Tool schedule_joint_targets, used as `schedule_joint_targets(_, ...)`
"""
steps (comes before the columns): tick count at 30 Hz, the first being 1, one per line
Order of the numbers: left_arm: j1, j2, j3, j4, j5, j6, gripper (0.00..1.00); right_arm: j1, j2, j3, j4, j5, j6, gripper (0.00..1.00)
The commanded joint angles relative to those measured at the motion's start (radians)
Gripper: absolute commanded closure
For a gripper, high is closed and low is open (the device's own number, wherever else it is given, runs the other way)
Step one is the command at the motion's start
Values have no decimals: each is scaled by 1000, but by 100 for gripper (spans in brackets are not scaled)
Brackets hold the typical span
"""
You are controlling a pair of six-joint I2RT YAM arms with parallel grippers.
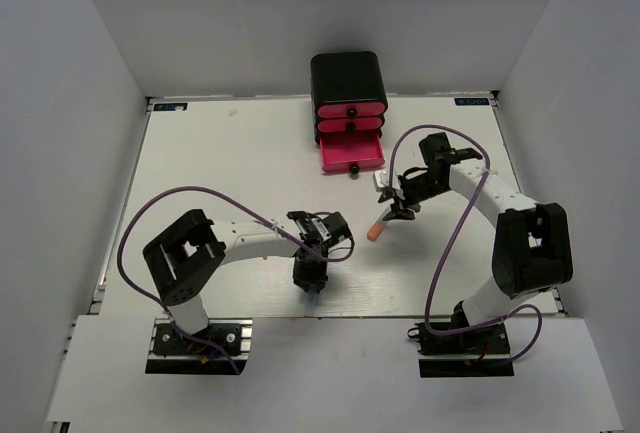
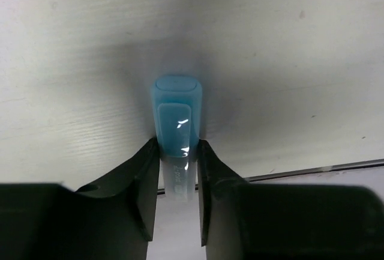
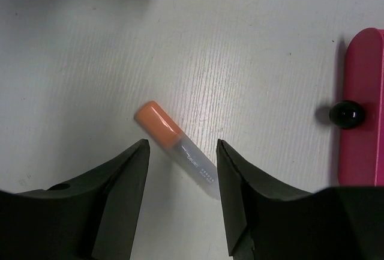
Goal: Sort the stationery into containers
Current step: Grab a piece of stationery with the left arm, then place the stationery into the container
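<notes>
A light blue marker [image 2: 177,107] lies on the white table near the front edge, and my left gripper [image 2: 178,143] is shut on its clear barrel, one finger pressed against each side. In the top view that gripper [image 1: 311,281] points straight down at the marker [image 1: 315,299]. A stubby orange-capped marker [image 3: 174,140] lies slantwise on the table. My right gripper [image 3: 182,146] hangs open over it, jaws on either side and apart from it. The top view shows this gripper [image 1: 393,209] over the orange marker [image 1: 375,232]. The black cabinet [image 1: 347,75] holds pink drawers, with the bottom drawer [image 1: 352,152] pulled out.
The open drawer's pink front [image 3: 360,152] and black knob [image 3: 347,114] sit at the right edge of the right wrist view. A dark seam [image 2: 312,172] marks the table's front edge close to the left gripper. Grey walls enclose the table.
</notes>
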Motion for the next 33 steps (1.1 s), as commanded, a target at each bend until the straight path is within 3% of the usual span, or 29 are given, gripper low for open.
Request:
schedule_joint_targets(1, -9, 3, 41, -25, -76, -7, 68, -12, -21, -10, 17, -22, 0, 45)
schedule_joint_targets(8, 23, -63, 168, 6, -263, 57, 83, -41, -61, -51, 142, 11, 150, 45)
schedule_joint_targets(10, 55, -63, 244, 52, -306, 98, 89, -58, -79, -70, 180, 24, 190, 49)
schedule_joint_targets(12, 87, -51, 326, 93, -326, 152, 89, -74, -96, -79, 194, 33, 222, 52)
schedule_joint_targets(19, 198, 67, 549, 299, -351, 631, 100, -120, -145, -154, 228, 30, 282, 87)
schedule_joint_targets(29, 293, 169, 549, 831, -202, 1175, 100, -140, -190, -222, 251, -2, 298, 89)
schedule_joint_targets(33, 302, 225, 549, 925, -146, 1240, 100, -143, -191, -225, 264, -11, 307, 89)
